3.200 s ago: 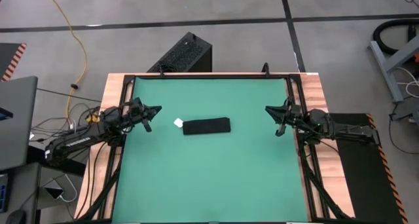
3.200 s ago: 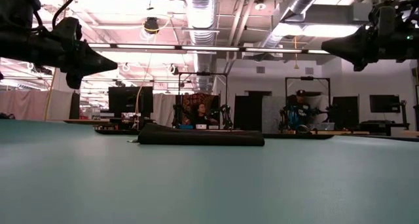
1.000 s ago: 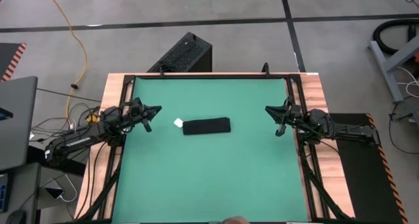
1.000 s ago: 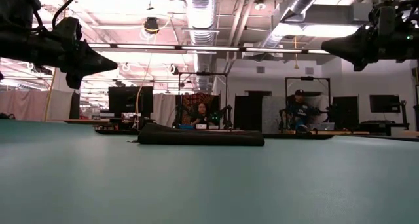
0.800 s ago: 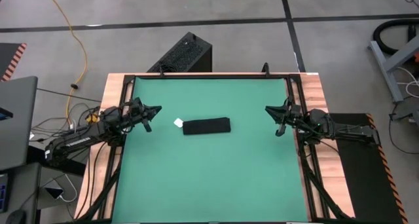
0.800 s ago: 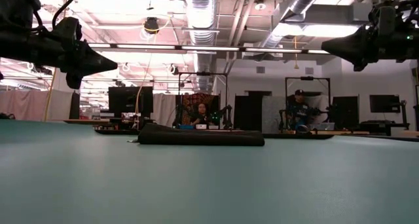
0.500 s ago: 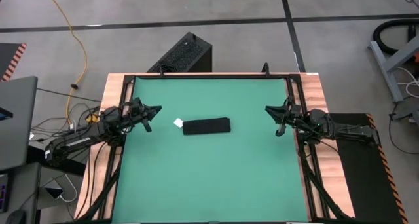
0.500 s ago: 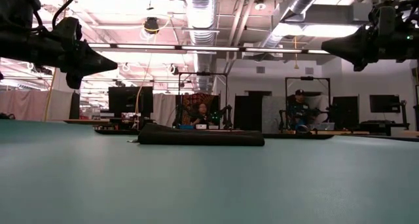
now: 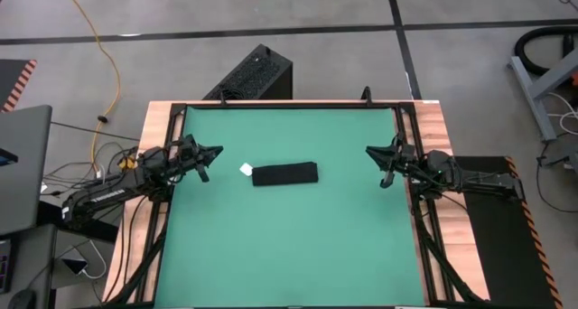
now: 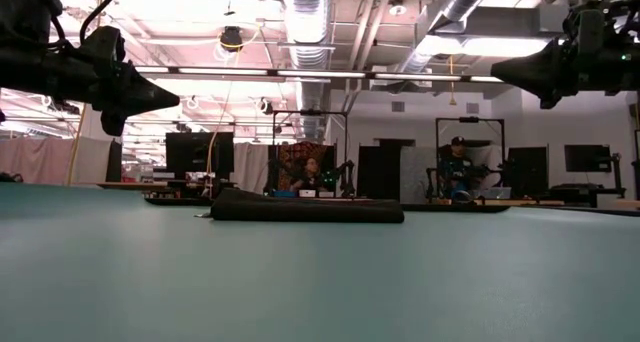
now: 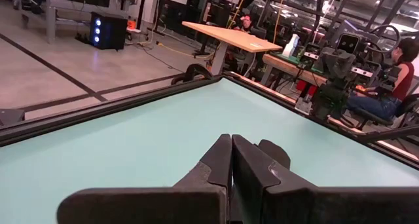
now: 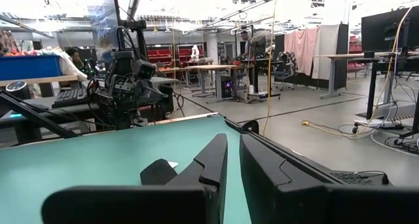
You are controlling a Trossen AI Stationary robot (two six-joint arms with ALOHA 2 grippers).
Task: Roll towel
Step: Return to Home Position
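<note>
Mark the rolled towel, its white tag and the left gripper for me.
towel (image 9: 284, 174), high view, middle of the roll
white tag (image 9: 246, 170), high view, centre of the tag
left gripper (image 9: 215, 152), high view, midway between its fingertips

Overall: bright, even, indoor.
Source: rows of ceiling lights (image 10: 300, 22) overhead, as long tubes and panels.
Glare: blown out to white around the ceiling lights in the low view; pale sheen across the green mat (image 9: 289, 241) in the left wrist view.
Shadows: soft and short; a thin dark rim under the towel (image 9: 284, 174); faint patches beneath both arms in the high view.
Backlight: left gripper (image 10: 165, 94) and right gripper (image 10: 505, 72) near-black silhouettes against the lit ceiling; towel just as dark, without surface detail.
Wrist views: own fingers dark in front, well-lit room behind.
Distortion: table frame (image 9: 289, 105) straight-edged in the high view.
</note>
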